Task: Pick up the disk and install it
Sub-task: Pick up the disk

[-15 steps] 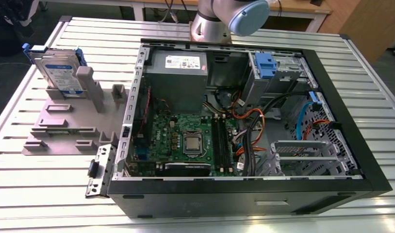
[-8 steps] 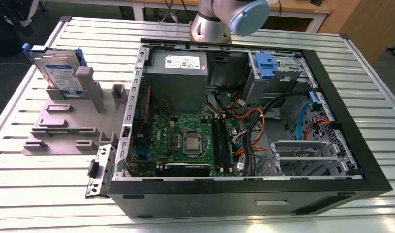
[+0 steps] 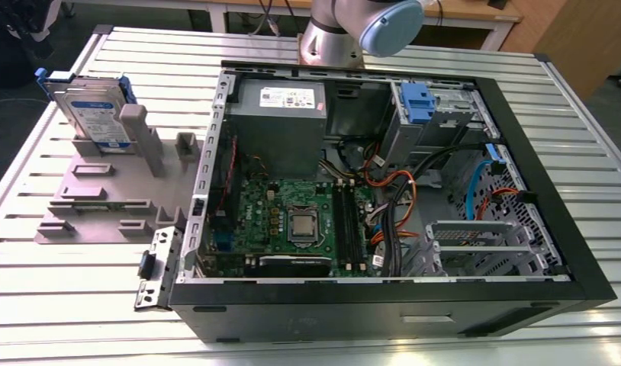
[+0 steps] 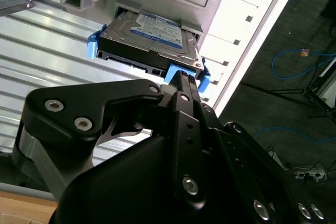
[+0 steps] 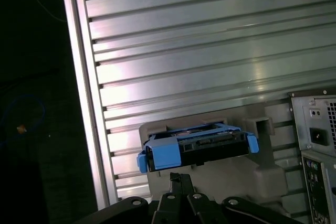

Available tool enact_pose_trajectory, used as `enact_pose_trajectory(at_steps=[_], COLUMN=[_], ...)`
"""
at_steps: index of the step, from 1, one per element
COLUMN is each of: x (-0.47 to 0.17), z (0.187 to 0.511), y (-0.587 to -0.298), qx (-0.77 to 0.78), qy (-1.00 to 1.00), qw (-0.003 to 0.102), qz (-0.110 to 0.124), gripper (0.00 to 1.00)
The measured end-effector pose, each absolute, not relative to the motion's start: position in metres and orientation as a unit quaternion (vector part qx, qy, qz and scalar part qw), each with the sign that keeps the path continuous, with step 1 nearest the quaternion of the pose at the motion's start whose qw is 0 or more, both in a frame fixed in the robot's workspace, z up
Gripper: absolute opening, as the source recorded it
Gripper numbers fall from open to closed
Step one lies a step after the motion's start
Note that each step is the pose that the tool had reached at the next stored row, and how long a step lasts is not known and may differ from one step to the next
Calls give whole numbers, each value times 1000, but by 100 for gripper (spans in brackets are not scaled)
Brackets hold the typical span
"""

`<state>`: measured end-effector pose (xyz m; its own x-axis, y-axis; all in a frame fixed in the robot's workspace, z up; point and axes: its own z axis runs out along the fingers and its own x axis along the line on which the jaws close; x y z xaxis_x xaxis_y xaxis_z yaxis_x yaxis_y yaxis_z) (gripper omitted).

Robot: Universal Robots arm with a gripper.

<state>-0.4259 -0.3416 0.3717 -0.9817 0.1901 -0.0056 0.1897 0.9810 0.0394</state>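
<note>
**Disk waiting in its holder, pincer clenched and empty**

In the exterior view, the disk [image 3: 90, 107] is standing on edge in a slot of a grey holder [image 3: 97, 206], at about ten o'clock in the picture. Its white-and-blue label is facing outward, and its blue frame is showing along the top edge. The holder is lying flat on the slatted metal table [image 3: 66, 305], just beside the open computer case [image 3: 392, 305], at about nine o'clock from it.

The case is lying on its side with the cover off. Inside it, a green circuit board [image 3: 290, 221] is sitting low in the middle, and a grey metal box [image 3: 280, 130] is lying at twelve o'clock from the board. A blue plastic tab [image 3: 416, 103] is sitting at about one o'clock from the board. The arm [image 3: 356, 30] is rising from the table's far edge, at twelve o'clock in that view.

In both wrist views the pincer [image 4: 182, 77] [image 5: 180, 178] is pointing toward the disk [image 4: 147, 38] [image 5: 197, 148]. Its two thin fingers are pressing together with nothing between them. Their tips are lining up with the blue frame at the near end of the disk. I cannot tell from these views whether they are touching it.
</note>
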Motion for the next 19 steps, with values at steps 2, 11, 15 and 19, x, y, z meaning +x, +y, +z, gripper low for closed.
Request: enact_pose_trajectory(at_steps=[2, 11, 15, 19], x=[-426, -426, -426, -426], z=[372, 372, 372, 372], y=[-342, -342, -342, -342], qx=[98, 102, 104, 106], qy=[995, 995, 994, 994], qw=[5, 5, 5, 5], qz=[19, 19, 19, 19], gripper=[11, 11, 11, 11])
